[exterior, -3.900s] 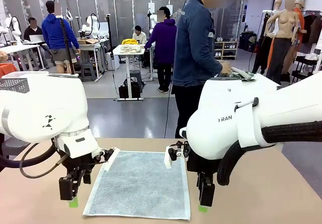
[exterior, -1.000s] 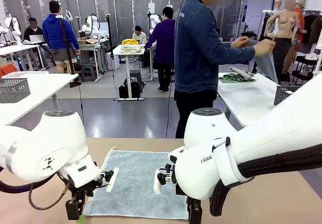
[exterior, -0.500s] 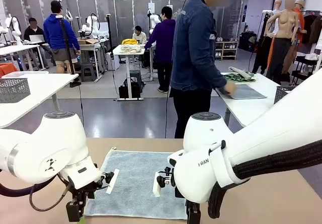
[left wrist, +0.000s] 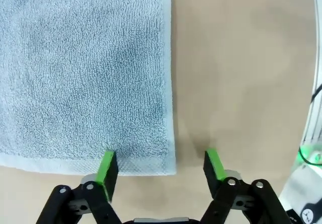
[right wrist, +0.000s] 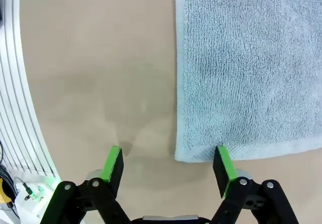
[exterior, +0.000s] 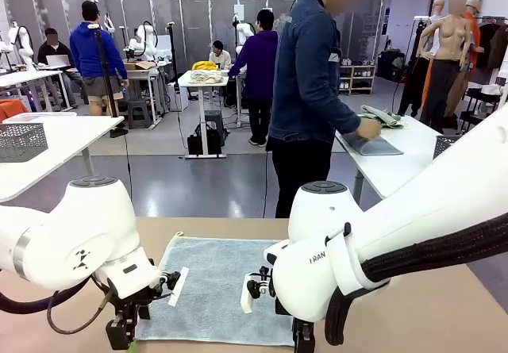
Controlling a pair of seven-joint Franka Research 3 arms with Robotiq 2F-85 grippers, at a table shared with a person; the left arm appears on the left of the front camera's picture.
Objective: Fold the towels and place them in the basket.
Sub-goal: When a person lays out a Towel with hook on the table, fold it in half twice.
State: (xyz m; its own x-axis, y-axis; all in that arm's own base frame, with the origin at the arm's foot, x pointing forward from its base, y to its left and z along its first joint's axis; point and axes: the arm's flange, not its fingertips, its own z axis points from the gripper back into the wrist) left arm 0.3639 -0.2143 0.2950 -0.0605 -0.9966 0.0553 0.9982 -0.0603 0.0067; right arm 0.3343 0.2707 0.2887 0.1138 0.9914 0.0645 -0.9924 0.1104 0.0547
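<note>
A pale blue-grey towel (left wrist: 85, 58) lies flat and unfolded on a tan table (left wrist: 241, 73), with a robot arm low over each of its two near corners.

The left pincer (left wrist: 161, 166) stands wide open and holds nothing. One green pad (left wrist: 107, 167) sits on the towel's near hem, the other on bare table just past the side edge, so the corner lies between the jaws.

The right pincer (right wrist: 168, 167) mirrors it, wide open and empty. One pad (right wrist: 224, 168) is at the hem beside the other near corner, its partner out on bare table, and the towel spreads away ahead of that pincer and to one side.

This looks like the start of the first fold: both corners are lined up for a grasp, and nothing is gripped yet.

The next move likely calls for both pincers to press down and close on the terry together, each pinching one layer of the hem. They would then lift evenly and carry the near edge over to the far edge — uneven timing would skew the fold.
</note>
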